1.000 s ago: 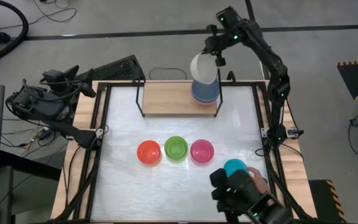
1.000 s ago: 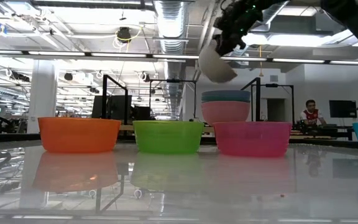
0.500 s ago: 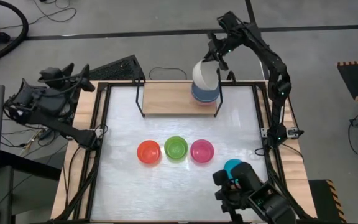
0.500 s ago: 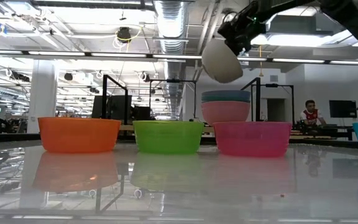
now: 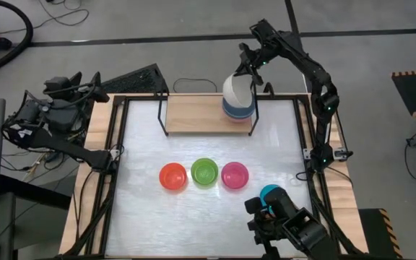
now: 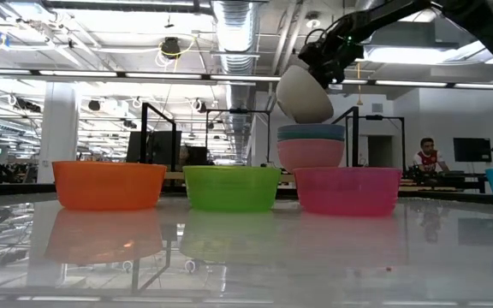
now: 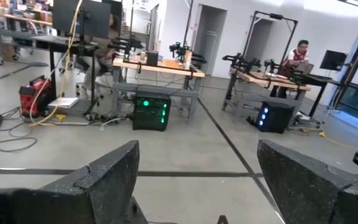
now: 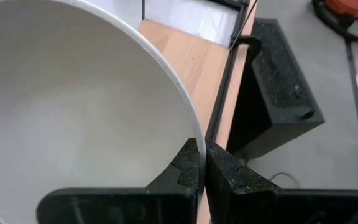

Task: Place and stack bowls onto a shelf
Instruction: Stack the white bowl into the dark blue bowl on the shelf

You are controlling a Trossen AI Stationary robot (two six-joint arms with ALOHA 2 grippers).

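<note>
My right gripper [image 5: 250, 73] is over the far right end of the light-wood shelf [image 5: 193, 114]. It is shut on the cream-white bowl [image 5: 235, 89], which hangs tilted just above the stack [image 6: 311, 145] on that end of the shelf. The stack has a blue bowl [image 5: 238, 111] on top and a pink bowl [image 6: 311, 156] at the bottom. The red-orange [image 5: 172, 175], lime green [image 5: 204, 172] and magenta [image 5: 235, 174] bowls stand in a row on the tabletop, with the teal bowl [image 5: 269, 193] nearer. My left gripper [image 5: 92, 83] waits open beyond the table's left edge. My right gripper pinches the cream-white bowl's rim [image 8: 194, 132], one finger [image 8: 184, 169] inside the bowl and one [image 8: 227, 171] outside. The fingers come slanting down from the far right. The bowl is lifted clear and tilted, its rounded underside [image 6: 306, 103] just above the stack's top rim.
The shelf's black wire end loop [image 5: 254, 108] stands right beside the stack. A dark device [image 5: 291, 227] sits at the near edge next to the teal bowl. A black keyboard-like case [image 5: 139, 78] lies beyond the table's far left corner. The shelf's left part is bare wood.
My right gripper has carried the cream-white bowl down toward the stack on the shelf, and the bowl now hangs lower and closer to the blue rim. The dark device at the near edge has shifted beside the teal bowl.
</note>
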